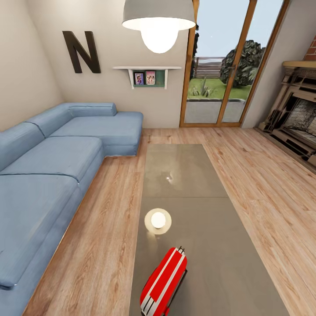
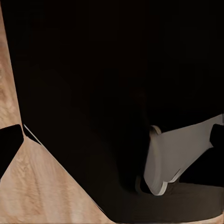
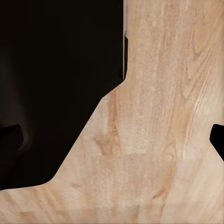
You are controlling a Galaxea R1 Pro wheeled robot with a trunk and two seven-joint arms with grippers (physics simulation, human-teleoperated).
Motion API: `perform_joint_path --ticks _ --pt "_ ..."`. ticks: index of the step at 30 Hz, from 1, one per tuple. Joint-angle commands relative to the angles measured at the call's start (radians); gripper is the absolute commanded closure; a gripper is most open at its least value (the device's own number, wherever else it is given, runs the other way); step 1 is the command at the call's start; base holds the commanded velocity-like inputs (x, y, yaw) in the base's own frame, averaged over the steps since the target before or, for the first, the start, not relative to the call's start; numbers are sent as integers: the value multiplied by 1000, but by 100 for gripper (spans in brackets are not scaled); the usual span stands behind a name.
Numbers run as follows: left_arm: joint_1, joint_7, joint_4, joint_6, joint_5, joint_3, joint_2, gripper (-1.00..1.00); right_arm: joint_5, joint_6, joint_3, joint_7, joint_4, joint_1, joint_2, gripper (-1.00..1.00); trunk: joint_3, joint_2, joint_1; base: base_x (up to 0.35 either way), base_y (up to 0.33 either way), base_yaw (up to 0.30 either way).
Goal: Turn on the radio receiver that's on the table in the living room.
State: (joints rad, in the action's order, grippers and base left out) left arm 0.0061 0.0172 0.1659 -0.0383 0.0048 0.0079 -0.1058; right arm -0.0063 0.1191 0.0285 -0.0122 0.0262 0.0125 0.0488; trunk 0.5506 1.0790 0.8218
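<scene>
The radio receiver (image 1: 164,281), a bright red box with white-grey bands, stands on the near end of the table (image 1: 188,175), left of its middle line. A thin wire handle shows at its far top corner, and its dial is hidden from here. The table's glossy grey-brown top runs away from me toward the glass doors. In the left wrist view my left gripper (image 2: 112,144) points down past dark robot body, its dark fingertips (image 2: 9,144) wide apart and nothing between them. My right gripper (image 3: 112,144) is open over bare plank floor.
A blue sectional sofa (image 1: 52,175) lines the left side, with a strip of plank floor (image 1: 109,228) between it and the table. A brick fireplace (image 1: 298,123) stands at the right. A grey pendant lamp (image 1: 158,17) hangs above; its glare reflects on the tabletop.
</scene>
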Motion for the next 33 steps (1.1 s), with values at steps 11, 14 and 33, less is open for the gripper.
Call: perform_joint_path --ticks 11,14,33 --pt "0 1 56 0 0 1 0 -100 1 -14 2 2 -13 0 6 -100 0 0 0 0 0 0" --pt "0 1 56 0 1 0 0 -100 -3 -10 4 1 -30 0 23 -100 0 0 0 0 0 0" --pt "0 1 57 0 4 -2 1 -100 -11 -957 81 -58 -1456 0 94 -100 0 0 0 0 0 0"
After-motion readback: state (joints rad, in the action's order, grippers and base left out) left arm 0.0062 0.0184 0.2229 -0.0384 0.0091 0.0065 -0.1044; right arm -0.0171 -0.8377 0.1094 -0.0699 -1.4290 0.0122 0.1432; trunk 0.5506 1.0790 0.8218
